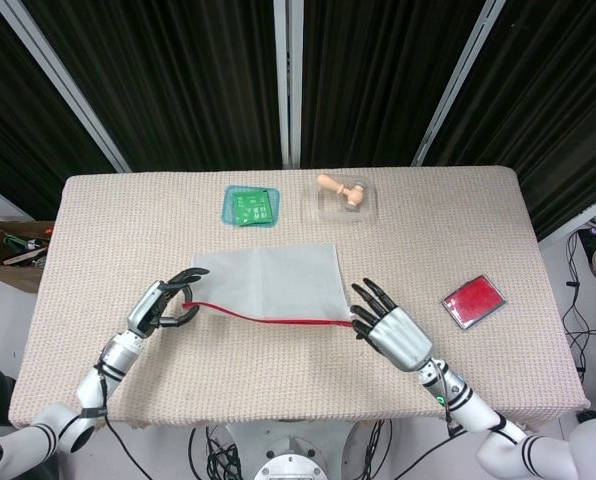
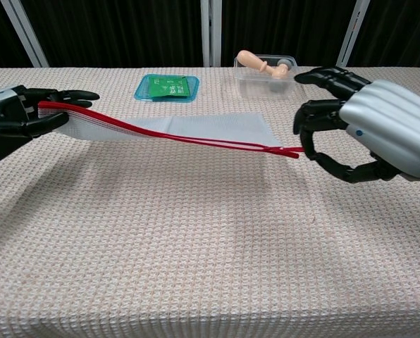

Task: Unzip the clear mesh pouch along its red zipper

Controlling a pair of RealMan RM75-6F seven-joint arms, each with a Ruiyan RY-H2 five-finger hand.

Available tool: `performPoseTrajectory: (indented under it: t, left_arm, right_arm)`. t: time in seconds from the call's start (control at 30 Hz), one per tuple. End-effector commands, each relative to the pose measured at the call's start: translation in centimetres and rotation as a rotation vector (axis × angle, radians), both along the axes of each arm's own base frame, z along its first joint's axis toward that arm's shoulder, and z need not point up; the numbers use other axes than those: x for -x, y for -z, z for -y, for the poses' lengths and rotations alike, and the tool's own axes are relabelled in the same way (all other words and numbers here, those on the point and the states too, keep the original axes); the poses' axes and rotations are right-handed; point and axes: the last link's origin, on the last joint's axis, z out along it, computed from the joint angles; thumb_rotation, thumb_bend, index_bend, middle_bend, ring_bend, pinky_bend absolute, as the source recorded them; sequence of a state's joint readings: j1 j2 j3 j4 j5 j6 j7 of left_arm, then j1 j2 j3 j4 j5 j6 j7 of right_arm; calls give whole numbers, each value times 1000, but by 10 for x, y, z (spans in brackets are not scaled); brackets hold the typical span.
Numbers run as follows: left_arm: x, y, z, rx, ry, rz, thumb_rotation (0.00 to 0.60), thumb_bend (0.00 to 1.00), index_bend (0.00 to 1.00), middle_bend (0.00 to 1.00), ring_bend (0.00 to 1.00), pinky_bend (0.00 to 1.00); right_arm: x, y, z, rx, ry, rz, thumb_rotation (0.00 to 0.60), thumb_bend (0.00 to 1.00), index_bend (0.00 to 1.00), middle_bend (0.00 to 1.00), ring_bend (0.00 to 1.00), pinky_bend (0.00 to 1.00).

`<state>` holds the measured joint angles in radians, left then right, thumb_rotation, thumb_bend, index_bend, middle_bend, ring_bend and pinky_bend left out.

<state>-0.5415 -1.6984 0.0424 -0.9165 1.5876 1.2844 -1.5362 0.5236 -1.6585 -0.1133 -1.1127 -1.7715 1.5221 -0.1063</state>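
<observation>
The clear mesh pouch (image 1: pixel 268 282) lies mid-table, its left end lifted off the cloth (image 2: pixel 196 128). Its red zipper (image 1: pixel 268 319) runs along the near edge and shows as two parted red lines (image 2: pixel 196 143) in the chest view. My left hand (image 1: pixel 163 305) grips the pouch's left corner at the zipper's start (image 2: pixel 16 118). My right hand (image 1: pixel 390 330) is at the zipper's right end, thumb and a finger pinching the zipper pull (image 2: pixel 297 151), the other fingers held out clear of it (image 2: pixel 368 130).
A teal tray with a green item (image 1: pixel 250 207) and a clear tub holding a wooden toy (image 1: pixel 346 196) sit at the back. A red item in a clear case (image 1: pixel 474 301) lies to the right. An open box of tools (image 1: pixel 13 245) stands off the table's left.
</observation>
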Motion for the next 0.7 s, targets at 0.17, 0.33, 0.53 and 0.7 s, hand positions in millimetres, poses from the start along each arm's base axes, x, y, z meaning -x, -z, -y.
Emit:
performPoseTrajectory:
  t: [0.17, 0.33, 0.53, 0.7]
  left_arm:
    - [0, 2, 0, -5, 0, -29, 600, 431, 678, 198, 83, 135]
    - [-1, 3, 0, -18, 29, -92, 600, 435, 677, 198, 83, 135]
    - [6, -5, -2, -148, 143, -488, 600, 378, 469, 161, 83, 135]
    - [14, -27, 2, -293, 193, -865, 600, 252, 265, 129, 83, 135]
  right_arm:
    - [25, -12, -6, 27, 69, -14, 600, 537, 976, 332, 39, 0]
    - [27, -12, -7, 17, 99, 2, 600, 478, 893, 296, 6, 0]
    - [39, -18, -4, -21, 263, -76, 600, 141, 122, 61, 0, 0]
    - [45, -36, 1, -68, 415, -61, 600, 50, 0, 0, 0, 0]
